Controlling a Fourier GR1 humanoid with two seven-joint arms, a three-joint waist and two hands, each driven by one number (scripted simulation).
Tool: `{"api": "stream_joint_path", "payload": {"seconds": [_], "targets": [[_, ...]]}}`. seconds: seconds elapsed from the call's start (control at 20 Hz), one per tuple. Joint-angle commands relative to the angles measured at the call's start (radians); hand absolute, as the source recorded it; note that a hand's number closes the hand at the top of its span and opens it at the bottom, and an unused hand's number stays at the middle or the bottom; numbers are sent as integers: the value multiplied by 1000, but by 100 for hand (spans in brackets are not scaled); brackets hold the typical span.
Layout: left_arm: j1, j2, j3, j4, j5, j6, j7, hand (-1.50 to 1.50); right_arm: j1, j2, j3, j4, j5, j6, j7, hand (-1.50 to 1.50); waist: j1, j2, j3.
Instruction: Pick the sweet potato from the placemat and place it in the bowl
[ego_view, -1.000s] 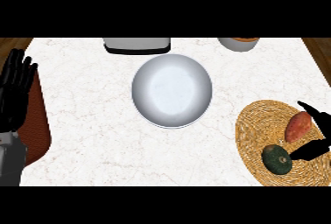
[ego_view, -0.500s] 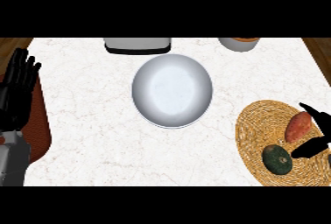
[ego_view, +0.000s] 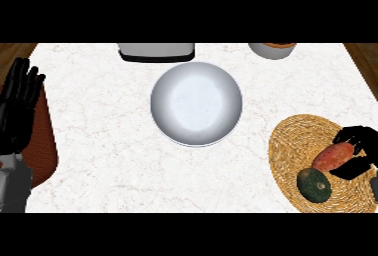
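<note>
The orange-red sweet potato (ego_view: 334, 156) lies on the round woven placemat (ego_view: 295, 150) at the right of the counter. My right hand (ego_view: 357, 150) is at the potato's right side, fingers curled over its upper end and thumb below it. A dark green avocado (ego_view: 314, 184) lies on the same mat, just below and left of the potato. The grey bowl (ego_view: 196, 103) stands at the counter's middle, with nothing in it. At the left edge my left hand (ego_view: 18, 105) rests open, fingers up.
A grey and black appliance (ego_view: 156, 51) stands at the back edge behind the bowl. A cup (ego_view: 272, 49) with an orange top stands at the back right. Brown floor shows past the counter's left and right edges.
My right hand has moved down and its fingers have curled in over the sweet potato's upper end. The left hand has drifted slightly lower. The potato has shifted down and left on the mat; the bowl stays where it was.
</note>
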Motion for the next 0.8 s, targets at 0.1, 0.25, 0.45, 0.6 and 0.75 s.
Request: {"api": "stream_joint_path", "payload": {"seconds": [0.1, 0.25, 0.45, 0.6, 0.75], "targets": [[-13, -10, 8, 80, -11, -7, -62, 0, -1, -53, -34, -29, 0, -13, -49, 150, -4, 2, 3], [23, -6, 9, 16, -17, 7, -30, 0, 259, 65, 28, -310, 44, -62, 116, 150, -42, -8, 0], [68, -2, 35, -27, -20, 42, 7, 0, 493, 103, 32, -367, 136, -132, 243, 150, -106, -26, -5], [85, 33, 72, -2, -6, 17, -17, 0, 618, 151, 55, -588, 161, -167, 301, 150, -114, -24, -8], [91, 24, 70, -22, -6, 23, -20, 0, 738, 168, 72, -797, 239, -192, 391, 150, -107, -22, -9]]}}
